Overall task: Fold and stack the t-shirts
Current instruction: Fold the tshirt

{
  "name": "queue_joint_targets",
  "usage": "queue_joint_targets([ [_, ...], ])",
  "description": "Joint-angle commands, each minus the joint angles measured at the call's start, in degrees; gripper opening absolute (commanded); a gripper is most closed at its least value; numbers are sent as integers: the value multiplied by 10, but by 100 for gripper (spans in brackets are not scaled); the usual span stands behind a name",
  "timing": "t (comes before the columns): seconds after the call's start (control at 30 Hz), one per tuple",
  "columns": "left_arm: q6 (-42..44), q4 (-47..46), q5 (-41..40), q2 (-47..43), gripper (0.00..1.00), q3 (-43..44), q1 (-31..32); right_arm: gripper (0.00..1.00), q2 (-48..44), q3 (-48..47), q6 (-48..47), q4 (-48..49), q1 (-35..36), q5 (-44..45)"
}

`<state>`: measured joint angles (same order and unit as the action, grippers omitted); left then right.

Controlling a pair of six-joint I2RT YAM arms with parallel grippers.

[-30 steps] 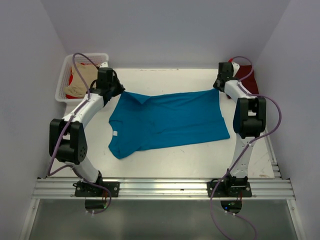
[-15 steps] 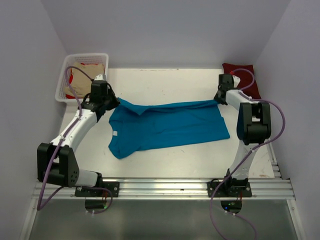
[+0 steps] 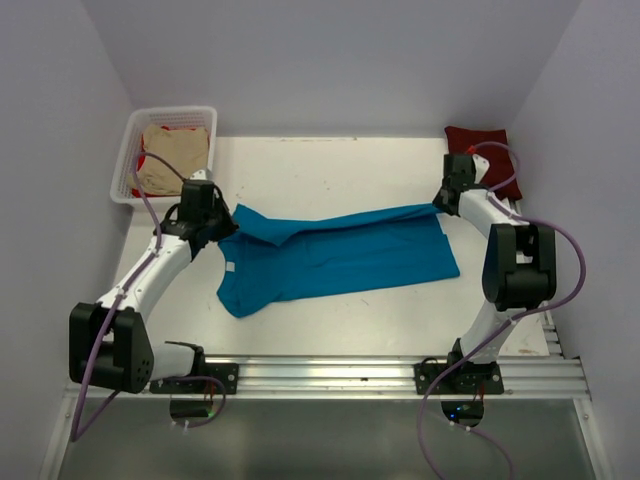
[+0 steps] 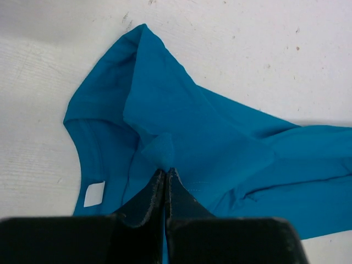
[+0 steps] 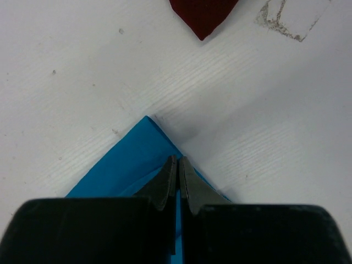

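A teal-blue t-shirt (image 3: 335, 257) lies across the middle of the white table, its far edge lifted and folding toward the near side. My left gripper (image 3: 222, 226) is shut on the shirt's far left part; in the left wrist view (image 4: 165, 170) cloth is pinched between its tips, with the white neck label (image 4: 94, 193) to the left. My right gripper (image 3: 441, 204) is shut on the shirt's far right corner (image 5: 146, 148). A folded dark maroon t-shirt (image 3: 477, 141) lies at the far right corner, also in the right wrist view (image 5: 202, 14).
A white lattice basket (image 3: 127, 158) stands at the far left, holding a beige shirt (image 3: 172, 155) over a red one (image 3: 146, 161). Walls close in on three sides. A metal rail (image 3: 330, 375) runs along the near edge.
Both grippers have drawn the shirt's far edge toward the near side, so the shirt looks narrower. The left arm has moved nearer but still hides a corner of the basket.
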<state>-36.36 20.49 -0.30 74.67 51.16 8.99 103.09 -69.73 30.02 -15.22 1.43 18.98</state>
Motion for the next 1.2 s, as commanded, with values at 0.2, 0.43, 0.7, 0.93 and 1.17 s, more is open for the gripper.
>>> queue_joint_targets([
  [0.2, 17, 45, 6, -67, 0, -14, -4, 0, -25, 31, 15, -22, -3, 39],
  [0.43, 12, 52, 15, -91, 0, -60, -5, 0, -27, 41, 20, -28, -3, 42],
  [0.7, 8, 55, 18, -107, 0, -98, -5, 0, -42, 51, 20, -34, -3, 52],
  [0.93, 9, 61, 12, -116, 0, -101, -5, 0, -49, 63, 18, -31, -3, 50],
  [1.17, 6, 72, 15, -128, 0, -105, -5, 0, -47, 69, 21, -35, -3, 48],
])
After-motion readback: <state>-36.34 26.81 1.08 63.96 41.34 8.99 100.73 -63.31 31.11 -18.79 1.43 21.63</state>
